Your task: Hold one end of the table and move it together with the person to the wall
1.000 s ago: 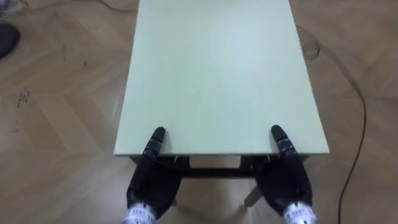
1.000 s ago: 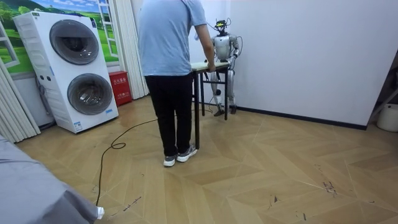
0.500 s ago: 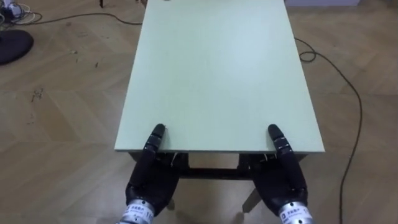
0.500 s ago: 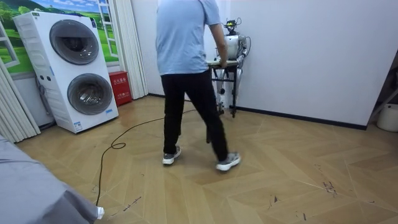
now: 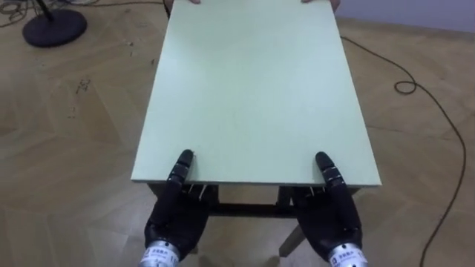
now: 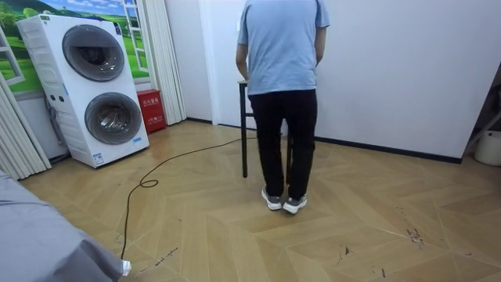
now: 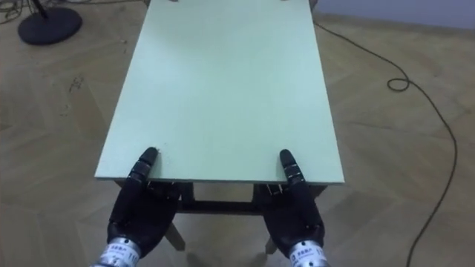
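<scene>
Person in blue shirt and dark trousers [image 6: 282, 78] stands at far edge of pale green rectangular table with dark legs [image 5: 252, 89], near white wall. Robot's left hand [image 5: 178, 213] and right hand [image 5: 330, 215] at near corners, thumbs on tabletop. Fingers hidden beneath, both hands gripping the table.

My left hand [image 5: 177, 217] and right hand [image 5: 332, 217] were at the table's [image 5: 252, 89] near edge. A person's hand [image 5: 319, 2] touched the far edge. A round base [image 5: 53, 28] sat far left.
</scene>
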